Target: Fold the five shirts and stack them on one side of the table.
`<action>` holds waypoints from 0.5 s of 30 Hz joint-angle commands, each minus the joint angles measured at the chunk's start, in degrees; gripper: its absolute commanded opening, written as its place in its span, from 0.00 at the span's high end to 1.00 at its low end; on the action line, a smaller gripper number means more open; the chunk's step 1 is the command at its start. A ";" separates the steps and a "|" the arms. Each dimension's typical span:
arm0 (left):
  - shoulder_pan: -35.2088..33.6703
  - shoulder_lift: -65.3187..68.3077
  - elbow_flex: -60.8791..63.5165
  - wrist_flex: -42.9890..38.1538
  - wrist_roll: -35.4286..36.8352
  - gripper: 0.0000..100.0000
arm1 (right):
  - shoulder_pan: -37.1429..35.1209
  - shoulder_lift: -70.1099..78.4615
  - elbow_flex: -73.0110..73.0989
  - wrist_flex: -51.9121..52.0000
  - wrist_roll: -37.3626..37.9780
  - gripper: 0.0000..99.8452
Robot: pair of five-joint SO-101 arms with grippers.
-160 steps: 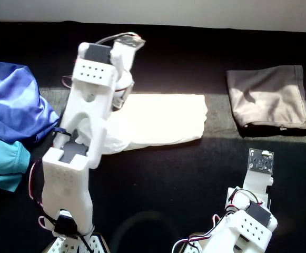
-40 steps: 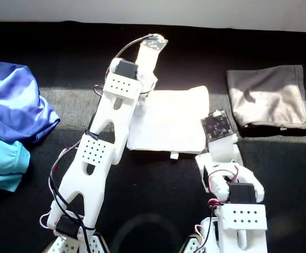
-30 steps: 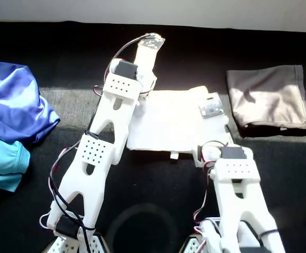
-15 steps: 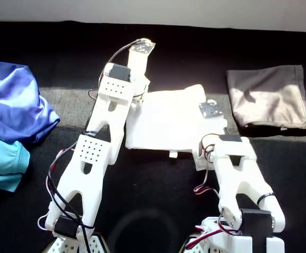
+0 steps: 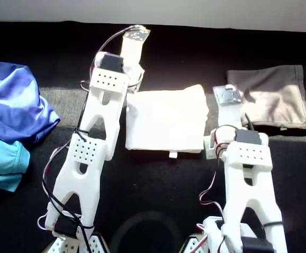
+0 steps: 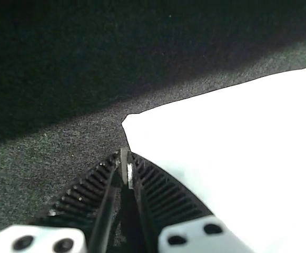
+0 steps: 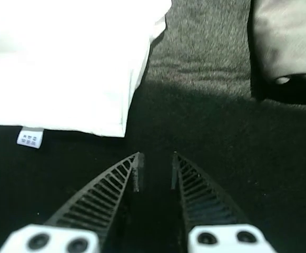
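Observation:
A white shirt (image 5: 166, 118) lies folded into a rectangle mid-table, its small label (image 7: 29, 138) sticking out at the near edge. A grey folded shirt (image 5: 271, 97) lies to its right. Crumpled blue (image 5: 13, 100) and teal (image 5: 2, 163) shirts are heaped at the left edge. My left gripper (image 6: 125, 167) is shut with nothing in it, its tip just off the white shirt's far-left corner (image 6: 129, 124). My right gripper (image 7: 155, 168) is low over bare table between the white shirt (image 7: 63, 63) and the grey shirt (image 7: 287, 42), slightly open and holding nothing.
The black table cloth (image 5: 158, 190) is bare in front of the white shirt. A sunlit band crosses the table mid-way. The left arm (image 5: 102, 100) stretches along the white shirt's left side; the right arm (image 5: 245, 163) stands near its right corner.
The white shirt went from a long strip to a compact rectangle. The right arm came in over its right edge, then drew off to the right. The left gripper slid left off the shirt's corner.

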 commanded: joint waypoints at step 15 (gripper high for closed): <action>2.07 7.60 -0.48 -2.20 3.87 0.99 | -12.97 22.64 -6.64 -9.27 -5.36 0.91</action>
